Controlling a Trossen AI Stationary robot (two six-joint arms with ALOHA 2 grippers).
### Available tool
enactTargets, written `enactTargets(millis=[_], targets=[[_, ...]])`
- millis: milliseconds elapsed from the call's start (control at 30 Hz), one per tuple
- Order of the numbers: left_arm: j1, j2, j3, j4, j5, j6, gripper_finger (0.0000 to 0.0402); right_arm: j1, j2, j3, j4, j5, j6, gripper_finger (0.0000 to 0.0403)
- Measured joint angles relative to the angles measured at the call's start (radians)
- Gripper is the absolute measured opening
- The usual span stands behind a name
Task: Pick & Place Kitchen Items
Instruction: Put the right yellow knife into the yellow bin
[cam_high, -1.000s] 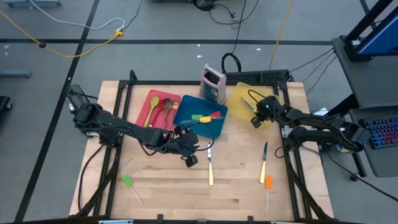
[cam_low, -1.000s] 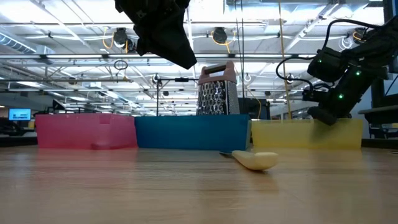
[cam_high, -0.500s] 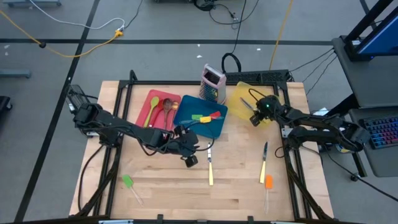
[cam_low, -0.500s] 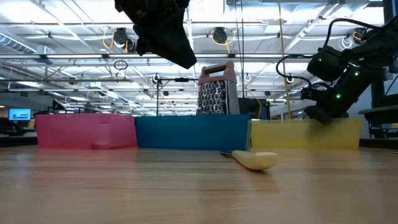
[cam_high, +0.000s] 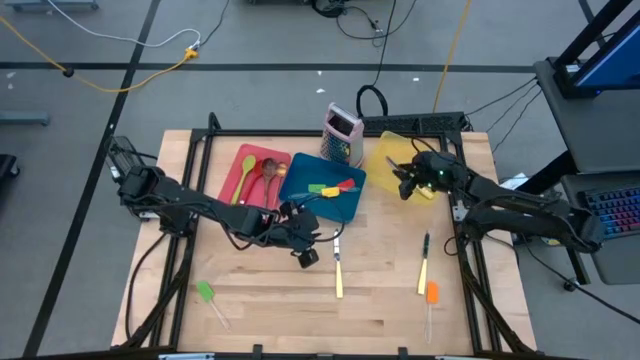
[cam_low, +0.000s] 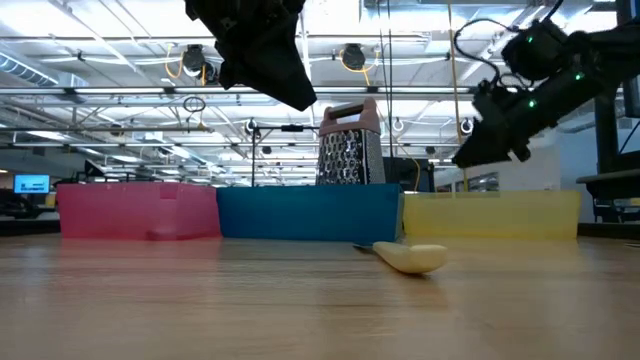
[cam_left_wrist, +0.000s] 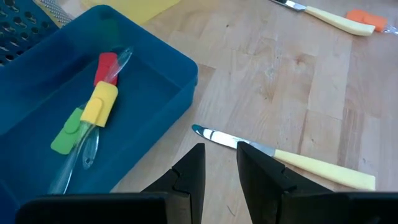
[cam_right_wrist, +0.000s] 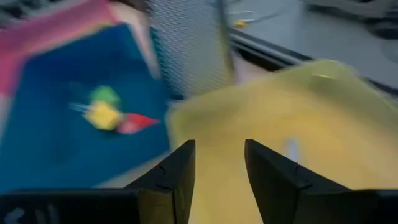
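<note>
My left gripper (cam_high: 305, 255) hovers open over the table's middle, well above a pale-handled knife (cam_left_wrist: 283, 160) that lies flat on the wood, also seen in the high view (cam_high: 338, 273). My right gripper (cam_high: 404, 184) hangs open above the yellow tray (cam_high: 388, 150), clear of its rim in the low view (cam_low: 468, 156); a pale item (cam_right_wrist: 290, 149) lies blurred in that tray. Green, yellow and red spatulas (cam_left_wrist: 93, 115) lie in the blue tray (cam_high: 305, 170). Spoons (cam_high: 262, 172) lie in the red tray (cam_high: 243, 158).
A metal grater (cam_high: 342, 132) with a pink top stands behind the blue tray. A second knife (cam_high: 424, 266) and an orange spatula (cam_high: 431, 297) lie near the right front. A green spatula (cam_high: 207, 295) lies at the left front. Bare wood spans the near middle.
My right gripper has risen from down at the yellow tray's wall to well above it and has tipped toward level, shifting slightly toward the table's left. My left gripper has kept still.
</note>
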Motion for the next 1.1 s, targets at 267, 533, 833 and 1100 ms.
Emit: enactTargets(millis=[267, 533, 833, 1100], targets=[[-0.001, 0.0, 0.0, 0.0, 0.0, 0.006, 0.0095, 0.224, -0.083, 0.001, -0.013, -0.053, 0.14, 0.013], [0.009, 0.0, 0.0, 0.001, -0.001, 0.016, 0.0095, 0.554, -0.072, 0.089, -0.049, 0.219, 0.156, 0.013], [0.036, 0.0, 0.0, 0.01, -0.002, 0.058, 0.0095, 0.928, 0.116, 0.326, -0.199, 0.638, 0.174, 0.013], [0.046, 0.0, 0.0, 0.01, -0.002, 0.088, 0.0095, 1.052, 0.395, 0.511, -0.306, 0.673, 0.346, 0.013]])
